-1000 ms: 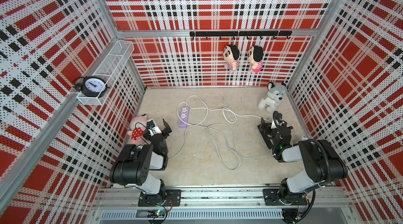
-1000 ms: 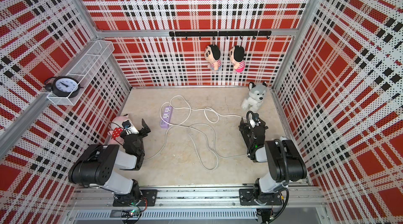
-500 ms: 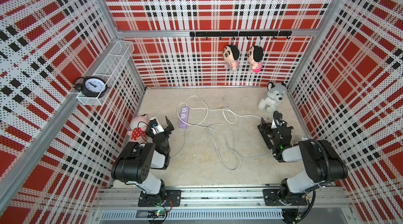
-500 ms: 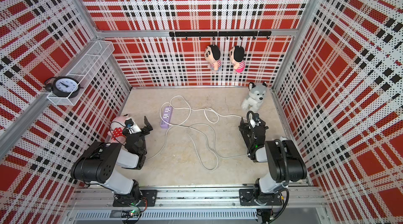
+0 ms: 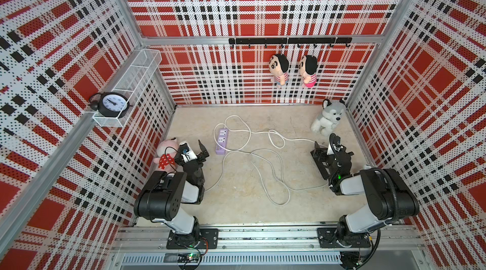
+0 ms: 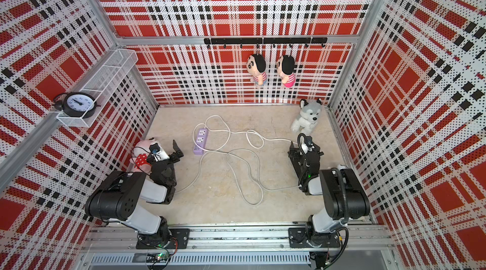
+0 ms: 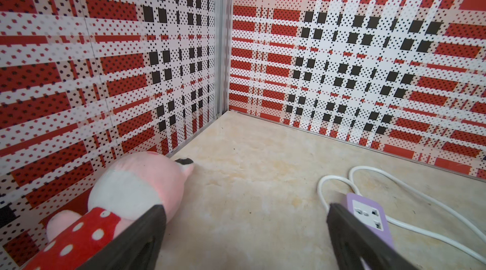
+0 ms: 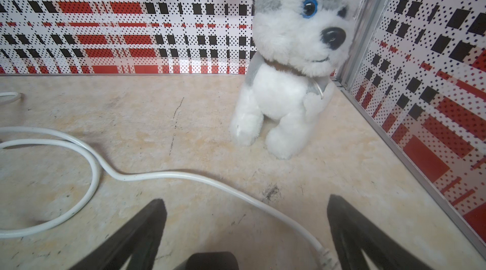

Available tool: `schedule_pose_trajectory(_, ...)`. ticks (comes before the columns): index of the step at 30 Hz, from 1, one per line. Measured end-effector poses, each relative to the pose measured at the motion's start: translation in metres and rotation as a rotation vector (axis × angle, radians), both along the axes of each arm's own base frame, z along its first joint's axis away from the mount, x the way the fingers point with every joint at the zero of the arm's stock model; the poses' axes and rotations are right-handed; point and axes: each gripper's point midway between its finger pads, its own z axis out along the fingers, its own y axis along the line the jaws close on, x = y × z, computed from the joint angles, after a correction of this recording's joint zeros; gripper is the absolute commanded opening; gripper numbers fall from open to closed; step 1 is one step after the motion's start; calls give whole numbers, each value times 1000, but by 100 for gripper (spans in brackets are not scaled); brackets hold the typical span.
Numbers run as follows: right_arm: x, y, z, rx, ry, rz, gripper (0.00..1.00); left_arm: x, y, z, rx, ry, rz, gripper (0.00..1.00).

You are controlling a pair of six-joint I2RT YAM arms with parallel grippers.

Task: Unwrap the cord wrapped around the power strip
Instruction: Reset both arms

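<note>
**Both top views.** The left gripper (image 5: 203, 149) has risen slightly. The right gripper (image 5: 319, 155) and the white cord (image 5: 282, 204) lie unchanged, so the unwrapping appears finished. The power strip rests with a loop of the cord across it, left of the middle of the table (image 5: 236, 210), and the cord trails in loose loops toward the right edge.

**Left wrist.** Jaws released and empty; the strip shows past one jaw.

**Right wrist.** Jaws released; the cord's end runs between them, ungripped.
</note>
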Motion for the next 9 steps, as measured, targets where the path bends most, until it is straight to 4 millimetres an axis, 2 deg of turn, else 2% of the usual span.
schedule_pose_trajectory(9, 1, 1, 1, 1, -3, 3, 100, 1, 0, 0, -6, -4, -8, 98)
